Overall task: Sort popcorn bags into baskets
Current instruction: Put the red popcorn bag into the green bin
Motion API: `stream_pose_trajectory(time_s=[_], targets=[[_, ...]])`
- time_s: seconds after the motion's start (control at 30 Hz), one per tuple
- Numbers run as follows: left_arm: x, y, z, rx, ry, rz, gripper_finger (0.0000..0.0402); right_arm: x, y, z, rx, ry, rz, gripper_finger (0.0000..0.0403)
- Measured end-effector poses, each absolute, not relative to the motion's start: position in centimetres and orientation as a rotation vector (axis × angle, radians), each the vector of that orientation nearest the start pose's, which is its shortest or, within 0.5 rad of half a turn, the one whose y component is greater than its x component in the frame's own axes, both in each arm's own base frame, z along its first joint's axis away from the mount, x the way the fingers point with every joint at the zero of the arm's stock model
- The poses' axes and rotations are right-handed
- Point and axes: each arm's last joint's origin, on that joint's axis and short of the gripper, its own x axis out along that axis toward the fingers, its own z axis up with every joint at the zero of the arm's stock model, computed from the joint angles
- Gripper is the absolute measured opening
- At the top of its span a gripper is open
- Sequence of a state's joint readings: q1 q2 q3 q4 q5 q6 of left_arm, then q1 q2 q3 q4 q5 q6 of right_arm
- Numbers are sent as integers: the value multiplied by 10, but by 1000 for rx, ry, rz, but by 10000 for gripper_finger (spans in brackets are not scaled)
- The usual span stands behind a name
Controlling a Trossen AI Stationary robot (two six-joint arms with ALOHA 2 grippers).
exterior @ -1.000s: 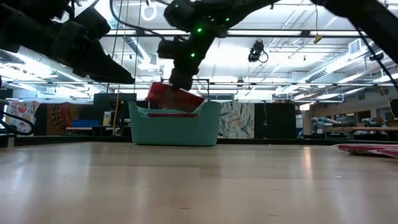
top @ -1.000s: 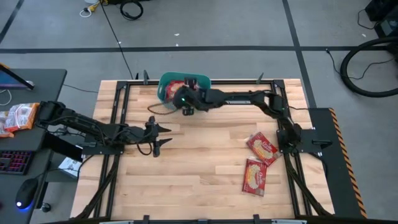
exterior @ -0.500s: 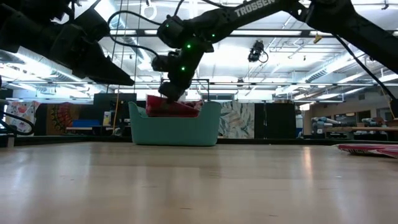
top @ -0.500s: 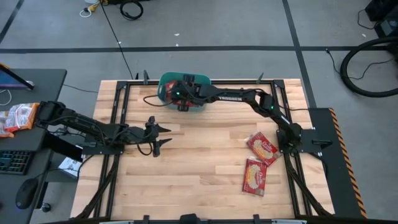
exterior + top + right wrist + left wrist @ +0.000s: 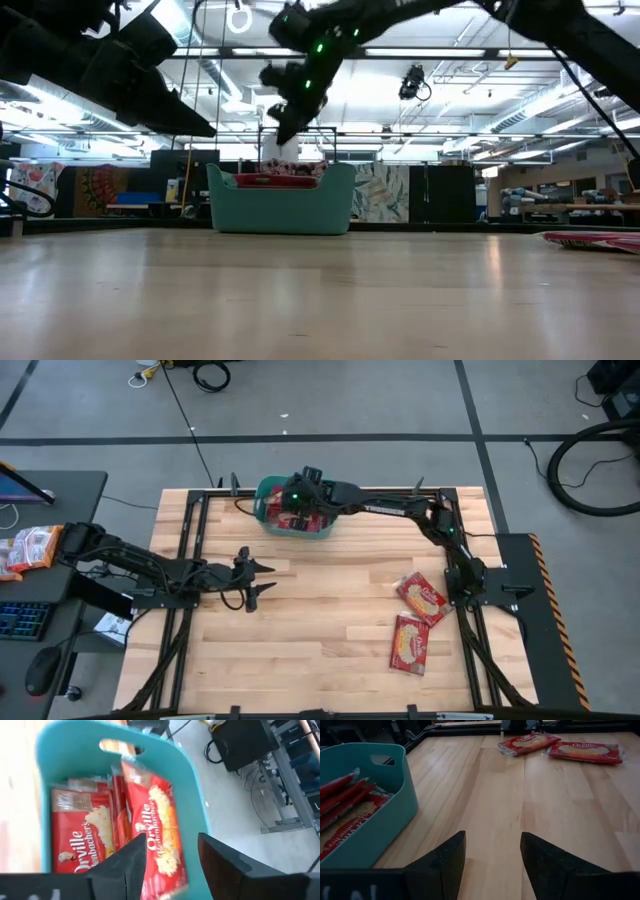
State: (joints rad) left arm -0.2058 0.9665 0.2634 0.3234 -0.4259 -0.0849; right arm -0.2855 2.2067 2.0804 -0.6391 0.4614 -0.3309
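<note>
Two flat red popcorn bags [image 5: 415, 620] lie on the wooden counter [image 5: 320, 660]; others fill the teal plastic basket [image 5: 195, 815]. Light and floppy, they look best pinched by an edge. Right claw [image 5: 167, 865] hangs open over the basket; left claw [image 5: 490, 857] is open.

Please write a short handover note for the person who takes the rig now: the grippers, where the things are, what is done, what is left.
Right gripper: open, empty, above the teal plastic rectangular tub at the far edge of the wooden table.
Left gripper: open, empty, waiting over the table's left-centre.
Done: several flat red popcorn packets lie in the tub.
Left: two red packets on the table at the right side; pick and drop them in.
</note>
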Motion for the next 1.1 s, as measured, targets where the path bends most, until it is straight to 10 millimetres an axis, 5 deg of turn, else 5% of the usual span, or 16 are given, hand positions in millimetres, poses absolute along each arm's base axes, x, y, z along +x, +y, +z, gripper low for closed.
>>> stream_pose_trajectory(time_s=[0.27,0.4,0.73,1.1], targets=[[182,-26,173,53,353,233,194,437,-106,329,-282,935,-508,177],[182,-26,173,49,353,236,194,422,-85,333,-202,1028,-453,173],[181,-26,173,24,357,239,194,385,-34,303,-92,1448,-477,169],[181,-26,172,25,366,240,194,333,19,250,-19,1545,-431,169]])
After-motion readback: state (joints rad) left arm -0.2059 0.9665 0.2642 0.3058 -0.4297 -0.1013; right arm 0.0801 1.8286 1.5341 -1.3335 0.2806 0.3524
